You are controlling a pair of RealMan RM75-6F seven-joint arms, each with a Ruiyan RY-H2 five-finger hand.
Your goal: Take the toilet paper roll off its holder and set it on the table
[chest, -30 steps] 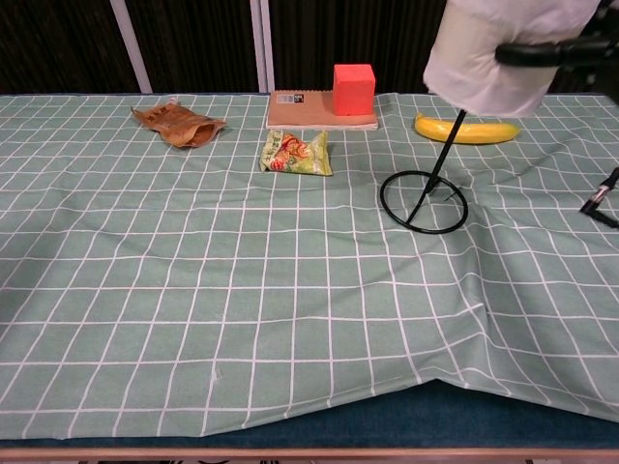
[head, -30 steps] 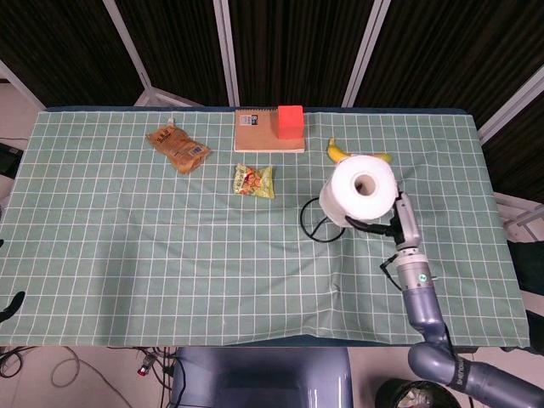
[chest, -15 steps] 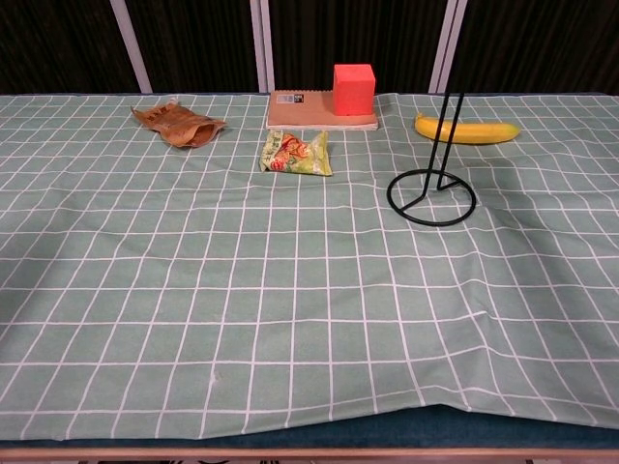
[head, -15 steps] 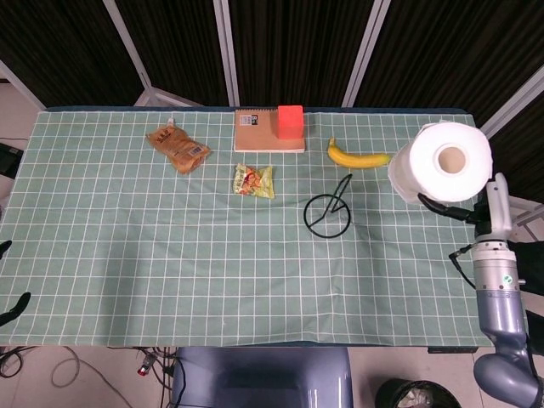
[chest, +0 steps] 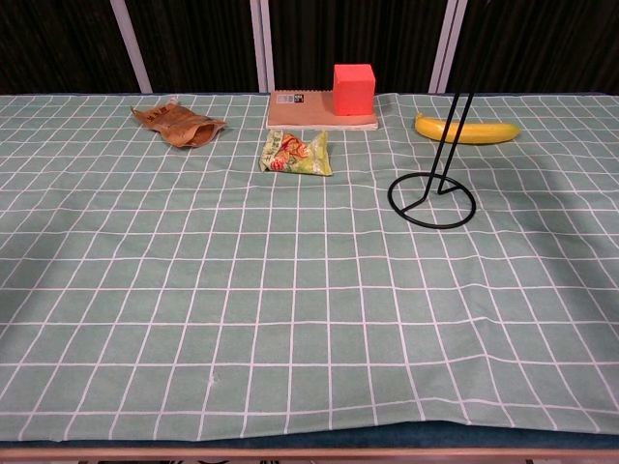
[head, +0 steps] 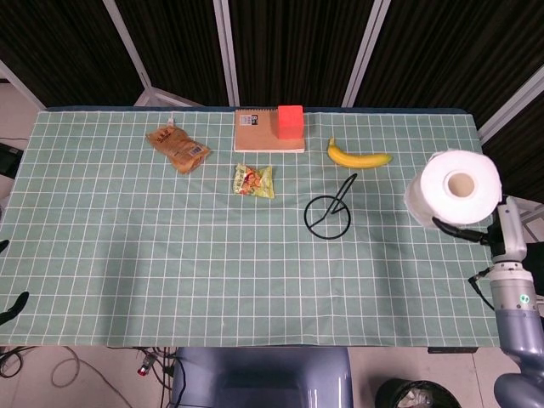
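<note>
In the head view the white toilet paper roll (head: 456, 189) hangs in the air over the table's right edge, core facing up, gripped by my right hand (head: 476, 231), whose dark fingers show under the roll. The black wire holder (head: 329, 213) stands bare on the green checked cloth, ring base down, its rod leaning. The chest view shows the holder (chest: 432, 198) but neither roll nor hand. Only a dark fingertip of my left hand (head: 12, 306) peeks in at the left edge, low in the head view.
A banana (head: 359, 156) lies behind the holder. A notebook (head: 263, 133) with a red cube (head: 291, 121) sits at the back centre. A green snack packet (head: 253, 180) and a brown packet (head: 178, 147) lie to the left. The table's right edge (head: 489, 221) is under the roll.
The roll has come off the holder and travelled right in my right hand, out to the table's right edge. The holder has settled back upright and the cloth has flattened.
</note>
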